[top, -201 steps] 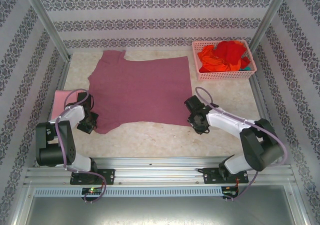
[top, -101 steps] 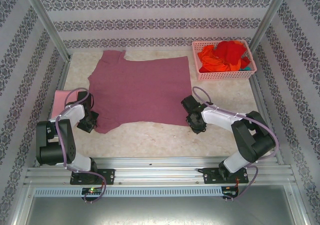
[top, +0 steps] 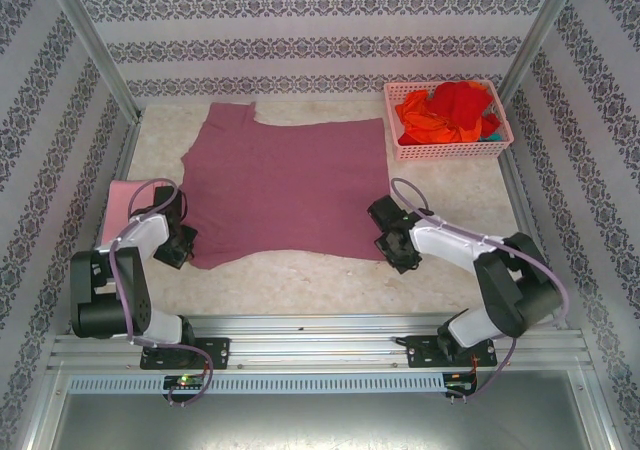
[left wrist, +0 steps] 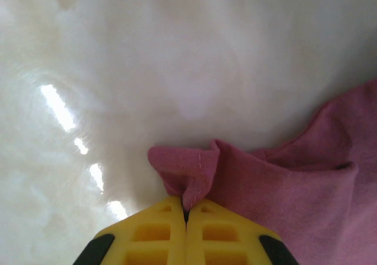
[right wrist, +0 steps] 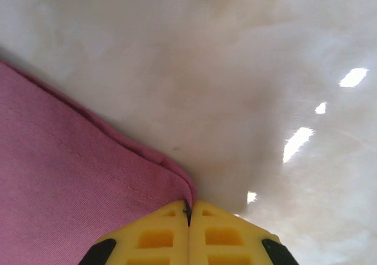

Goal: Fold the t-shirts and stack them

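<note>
The mauve-maroon t-shirt lies spread flat in the middle of the top view. I have both near corners pinched: the left gripper is clamped on a bunched bit of hem, and the right gripper is clamped on the very tip of its corner, a thin hold by the look of it. To fold cleanly I'd raise both corners together, hem taut between them, and carry them toward the far edge, clear of the pink basket at upper right.
</note>
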Controlling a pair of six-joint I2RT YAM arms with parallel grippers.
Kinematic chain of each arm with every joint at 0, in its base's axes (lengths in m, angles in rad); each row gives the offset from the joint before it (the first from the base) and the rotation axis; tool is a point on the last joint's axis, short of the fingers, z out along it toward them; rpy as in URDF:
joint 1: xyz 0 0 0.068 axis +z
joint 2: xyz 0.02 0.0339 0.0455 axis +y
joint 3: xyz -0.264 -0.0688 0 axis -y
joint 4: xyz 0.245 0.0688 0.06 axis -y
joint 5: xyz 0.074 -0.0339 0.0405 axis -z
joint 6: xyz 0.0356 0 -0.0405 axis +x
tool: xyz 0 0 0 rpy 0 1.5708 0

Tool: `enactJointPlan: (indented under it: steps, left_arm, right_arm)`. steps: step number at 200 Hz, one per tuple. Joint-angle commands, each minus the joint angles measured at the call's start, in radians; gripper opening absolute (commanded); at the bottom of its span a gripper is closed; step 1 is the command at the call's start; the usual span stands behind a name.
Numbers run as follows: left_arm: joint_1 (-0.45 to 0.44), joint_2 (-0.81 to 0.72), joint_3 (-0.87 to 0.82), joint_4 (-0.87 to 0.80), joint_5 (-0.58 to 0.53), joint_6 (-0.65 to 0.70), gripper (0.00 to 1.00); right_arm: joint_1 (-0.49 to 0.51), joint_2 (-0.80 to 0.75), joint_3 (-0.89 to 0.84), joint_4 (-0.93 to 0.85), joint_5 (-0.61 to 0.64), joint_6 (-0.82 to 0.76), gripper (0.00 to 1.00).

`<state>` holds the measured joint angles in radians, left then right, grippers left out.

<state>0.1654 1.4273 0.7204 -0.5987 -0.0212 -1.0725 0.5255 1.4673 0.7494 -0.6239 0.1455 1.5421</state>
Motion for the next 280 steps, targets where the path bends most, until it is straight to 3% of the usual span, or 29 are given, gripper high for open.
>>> enactJointPlan:
  steps: [1, 34, 68, 148, 280]
  left_arm:
    - [0.005, -0.084, -0.023, -0.07, 0.011, 0.046, 0.0]
    - [0.0, -0.236, -0.025, -0.184, 0.015, 0.091, 0.0]
    - [-0.001, -0.321, 0.065, -0.235, -0.017, 0.159, 0.0]
    - [-0.007, -0.149, 0.308, -0.194, 0.006, 0.263, 0.0]
    - [-0.055, 0.149, 0.602, -0.143, -0.064, 0.374, 0.0]
  right_arm:
    - [0.033, -0.094, -0.024, -0.143, 0.092, 0.016, 0.0]
    - [0.093, -0.205, 0.021, -0.303, 0.197, 0.019, 0.0]
    - [0.096, -0.283, 0.064, -0.313, 0.272, -0.021, 0.0]
    - [0.005, -0.229, 0.185, -0.181, 0.271, -0.234, 0.0]
    - [-0.083, -0.061, 0.28, -0.053, 0.224, -0.357, 0.0]
